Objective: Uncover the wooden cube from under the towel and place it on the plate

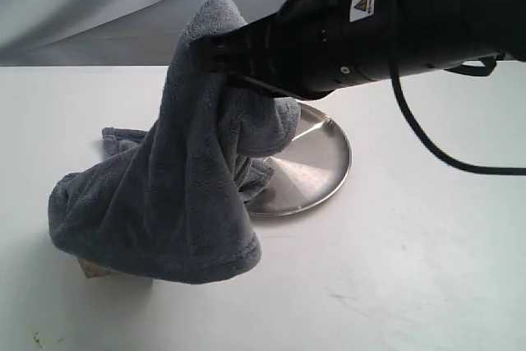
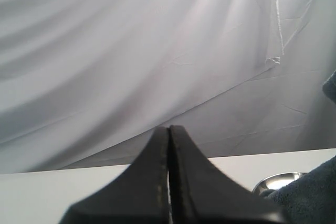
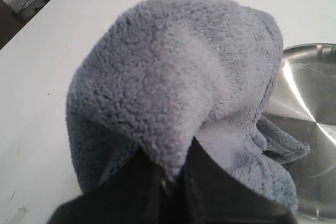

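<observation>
My right gripper (image 1: 215,59) is shut on a fold of the grey fleece towel (image 1: 177,195) and holds it up above the table. The towel hangs down in a tall drape, and its low end still rests on the table. Only a tan corner of the wooden cube (image 1: 89,268) peeks out under the towel's lower left hem. Behind the drape, the steel plate (image 1: 322,166) lies partly covered by a towel flap. In the right wrist view the gripper (image 3: 170,174) pinches the towel (image 3: 173,77) beside the plate (image 3: 310,93). My left gripper (image 2: 169,129) is shut on nothing, away from the towel (image 2: 312,195).
The white table (image 1: 411,269) stretches to the front and right of the plate. A grey cloth backdrop (image 2: 131,51) hangs behind the table. My right arm's black body and cable (image 1: 427,14) pass over the plate's far side.
</observation>
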